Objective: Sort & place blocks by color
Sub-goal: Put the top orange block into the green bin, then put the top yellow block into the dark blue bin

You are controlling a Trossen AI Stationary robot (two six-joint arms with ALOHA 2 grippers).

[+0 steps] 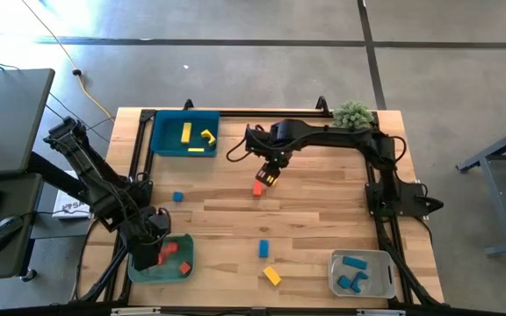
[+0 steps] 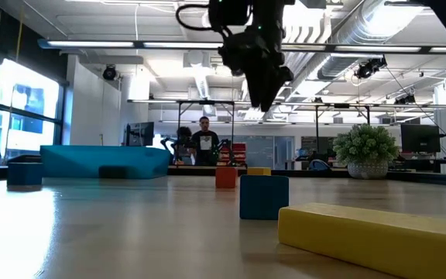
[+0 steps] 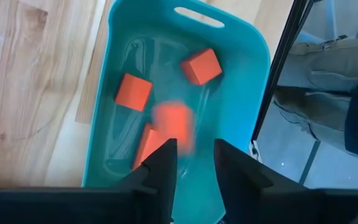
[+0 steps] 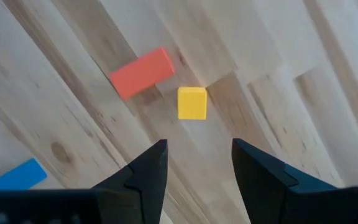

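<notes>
the left pincer point(image 3: 191, 155) is hanging released over the green tray point(image 3: 241, 74), a blurred red block point(image 3: 174, 121) just beyond its tips. the right pincer point(image 4: 197, 152) is hovering released above a yellow cube point(image 4: 192, 102).

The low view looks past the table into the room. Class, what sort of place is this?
Probably a robotics lab or open workshop: bare ducts run under the ceiling, desks with monitors stand behind, and a person stands at the far benches.

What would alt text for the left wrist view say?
The left gripper hangs open over a teal tray, a blurred red block just beyond its fingertips. Three more red blocks lie in the tray.
</notes>
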